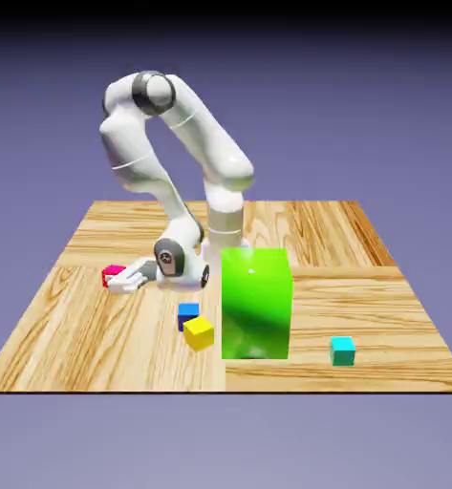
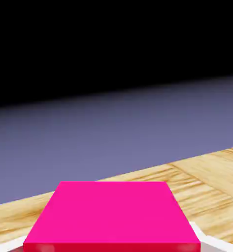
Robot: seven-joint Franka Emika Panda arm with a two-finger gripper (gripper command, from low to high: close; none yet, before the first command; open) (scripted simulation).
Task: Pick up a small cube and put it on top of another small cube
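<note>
The small cube [image 1: 114, 273] is held tight in the end effector [image 1: 124, 281], low over the bench [image 1: 96, 334] at the exterior view's left. The hand is laid sideways, likely so the cube can be lifted onto another cube, maybe the yellow cube [image 1: 199, 332].

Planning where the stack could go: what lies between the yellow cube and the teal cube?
In the exterior view, the big green block stands between the yellow cube and the teal cube, with bare wood either side of it.
</note>
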